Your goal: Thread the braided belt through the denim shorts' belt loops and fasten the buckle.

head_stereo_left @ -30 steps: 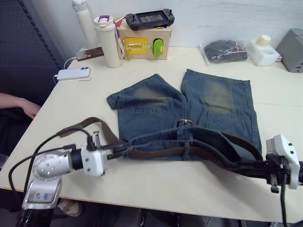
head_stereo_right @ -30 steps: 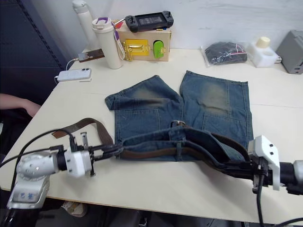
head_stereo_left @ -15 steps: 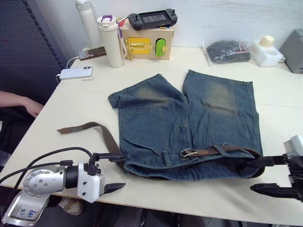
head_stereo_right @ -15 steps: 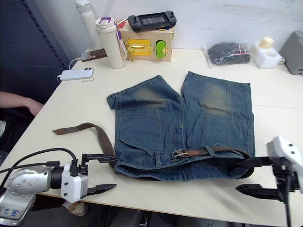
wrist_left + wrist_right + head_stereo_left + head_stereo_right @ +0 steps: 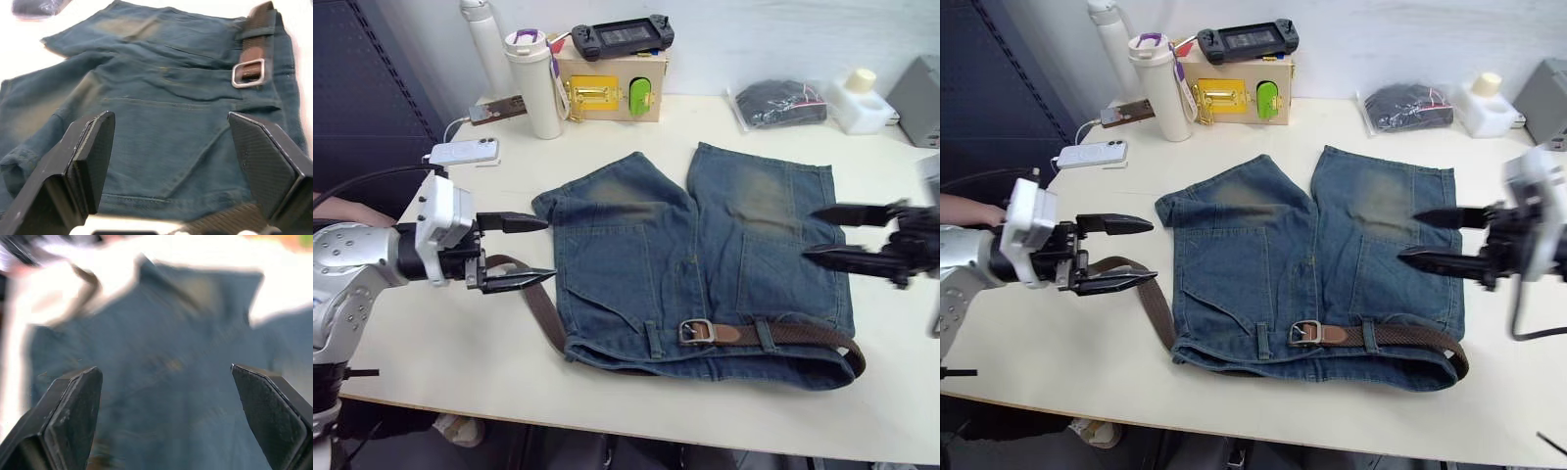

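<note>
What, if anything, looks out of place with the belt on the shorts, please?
The belt runs through the loops along the waistband of the shorts and the buckle is not fastened, and a long tail trails out of the waist's left side, loose across the table.

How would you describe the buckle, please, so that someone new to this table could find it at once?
Start at the denim shorts spread flat in the middle of the pale table, and follow the waistband along the edge nearest the robot. A brown belt runs through it, and near the middle sits the buckle. It is a small silver rectangular frame, the only shiny metal on the cloth.
</note>
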Controlling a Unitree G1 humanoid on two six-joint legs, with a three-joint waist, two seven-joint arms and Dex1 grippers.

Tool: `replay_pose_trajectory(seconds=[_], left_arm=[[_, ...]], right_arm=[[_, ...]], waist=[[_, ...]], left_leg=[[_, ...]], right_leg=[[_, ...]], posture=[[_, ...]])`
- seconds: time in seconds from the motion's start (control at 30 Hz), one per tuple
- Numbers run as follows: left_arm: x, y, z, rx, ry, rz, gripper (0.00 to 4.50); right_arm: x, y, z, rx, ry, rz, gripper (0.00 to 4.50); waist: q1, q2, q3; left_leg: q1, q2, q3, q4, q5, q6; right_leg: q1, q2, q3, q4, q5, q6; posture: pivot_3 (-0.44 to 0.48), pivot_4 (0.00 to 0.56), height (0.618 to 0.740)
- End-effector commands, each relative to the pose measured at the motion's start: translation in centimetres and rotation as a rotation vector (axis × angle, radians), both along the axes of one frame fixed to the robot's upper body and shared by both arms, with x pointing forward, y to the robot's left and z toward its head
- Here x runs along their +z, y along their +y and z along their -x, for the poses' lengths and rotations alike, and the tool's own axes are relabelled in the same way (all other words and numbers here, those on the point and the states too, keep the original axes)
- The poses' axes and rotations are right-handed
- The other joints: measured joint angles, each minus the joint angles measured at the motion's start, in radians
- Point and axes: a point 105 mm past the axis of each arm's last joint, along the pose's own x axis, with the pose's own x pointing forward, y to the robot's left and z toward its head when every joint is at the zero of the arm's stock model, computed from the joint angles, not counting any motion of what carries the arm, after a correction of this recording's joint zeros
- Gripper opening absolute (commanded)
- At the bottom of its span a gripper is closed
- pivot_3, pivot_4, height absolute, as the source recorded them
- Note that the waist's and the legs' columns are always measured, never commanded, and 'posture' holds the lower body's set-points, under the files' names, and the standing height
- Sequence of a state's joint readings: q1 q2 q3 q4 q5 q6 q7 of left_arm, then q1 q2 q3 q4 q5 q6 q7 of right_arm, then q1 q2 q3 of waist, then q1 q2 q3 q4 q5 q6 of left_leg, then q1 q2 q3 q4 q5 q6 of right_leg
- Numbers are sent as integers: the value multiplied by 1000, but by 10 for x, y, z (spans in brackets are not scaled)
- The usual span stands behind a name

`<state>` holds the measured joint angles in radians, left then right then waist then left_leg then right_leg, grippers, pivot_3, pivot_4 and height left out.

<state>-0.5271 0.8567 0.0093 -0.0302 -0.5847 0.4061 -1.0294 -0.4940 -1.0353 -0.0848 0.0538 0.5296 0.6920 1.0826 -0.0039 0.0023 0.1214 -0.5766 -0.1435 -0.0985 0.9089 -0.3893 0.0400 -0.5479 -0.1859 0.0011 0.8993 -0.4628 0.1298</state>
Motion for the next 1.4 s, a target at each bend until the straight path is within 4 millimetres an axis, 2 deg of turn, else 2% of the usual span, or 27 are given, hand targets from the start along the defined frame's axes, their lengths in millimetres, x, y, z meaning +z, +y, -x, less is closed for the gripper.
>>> replay_pose_trajectory(seconds=[0.03,0.1,0.27,0.3,0.4,0.5,0.63,0.67,0.8,0.93,1.1,1.2,1.4], left_arm=[[-29,-6,-21,43,63,-58,4029],[-53,-14,-33,51,92,-114,4029],[-91,-19,-46,67,145,-219,4029],[-99,-19,-45,60,151,-251,4055],[-117,-19,-41,29,160,-331,3250],[-124,-22,-32,-28,168,-350,1900],[-130,-23,-30,-53,141,-388,310],[-130,-24,-32,-51,119,-404,62],[-130,-26,-46,-10,23,-463,62],[-123,-27,-73,77,-94,-524,62],[-104,-31,-107,198,-246,-585,62],[-99,-39,-115,211,-274,-570,62],[-100,-41,-115,210,-274,-545,62]], right_arm=[[-22,-12,-22,-97,-12,146,4500],[-33,-11,-27,-99,9,189,4500],[-60,-12,-25,-96,101,243,4500],[-64,-12,-23,-96,119,253,4260],[-74,-12,-21,-99,157,274,3367],[-84,-9,-18,-88,192,286,1833],[-85,-7,-23,-105,175,299,110],[-82,-4,-26,-108,151,294,15],[-73,2,-37,-150,58,304,15],[-62,8,-53,-231,-35,302,15],[-49,11,-76,-382,-139,309,15],[-42,5,-91,-485,-204,324,15],[-35,5,-102,-534,-249,309,15]], waist=[[-4,0,0],[-11,0,0],[-26,-3,-2],[-25,-3,-3],[-24,-8,-7],[-23,-11,-12],[-23,-16,-22],[-23,-17,-25],[-21,-18,-31],[-4,-18,-33],[1,-18,-32],[0,-17,-32],[-1,-17,-32]], left_leg=[[-1,0,0,0,0,0],[-1,-1,0,-1,0,0],[0,-1,-2,-1,0,0],[1,-1,-2,-1,0,0],[7,-1,-2,-2,0,-1],[13,-1,-3,-2,-1,-2],[17,-1,-4,-2,-3,-2],[17,-1,-5,-2,-3,-2],[18,-1,-5,-2,-3,-2],[18,-1,-5,1,-2,-1],[17,-2,-4,1,-2,-1],[16,-3,-3,1,-2,-1],[15,-4,-4,-1,-2,-1]], right_leg=[[-2,0,0,2,1,1],[-4,0,1,6,2,3],[-4,1,1,8,2,4],[-3,1,1,8,2,4],[1,0,1,8,2,4],[7,1,1,8,2,3],[10,2,1,7,2,3],[11,2,1,7,2,3],[14,2,1,6,2,3],[16,1,2,5,1,2],[14,2,3,5,1,2],[11,2,5,8,1,3],[6,1,7,15,2,3]], posture=[[0,150,645],[0,150,645],[0,150,645],[0,150,645],[0,150,645],[0,150,645],[0,150,645],[0,150,645],[0,150,645],[0,150,645],[0,150,645],[0,150,645],[0,150,645]])
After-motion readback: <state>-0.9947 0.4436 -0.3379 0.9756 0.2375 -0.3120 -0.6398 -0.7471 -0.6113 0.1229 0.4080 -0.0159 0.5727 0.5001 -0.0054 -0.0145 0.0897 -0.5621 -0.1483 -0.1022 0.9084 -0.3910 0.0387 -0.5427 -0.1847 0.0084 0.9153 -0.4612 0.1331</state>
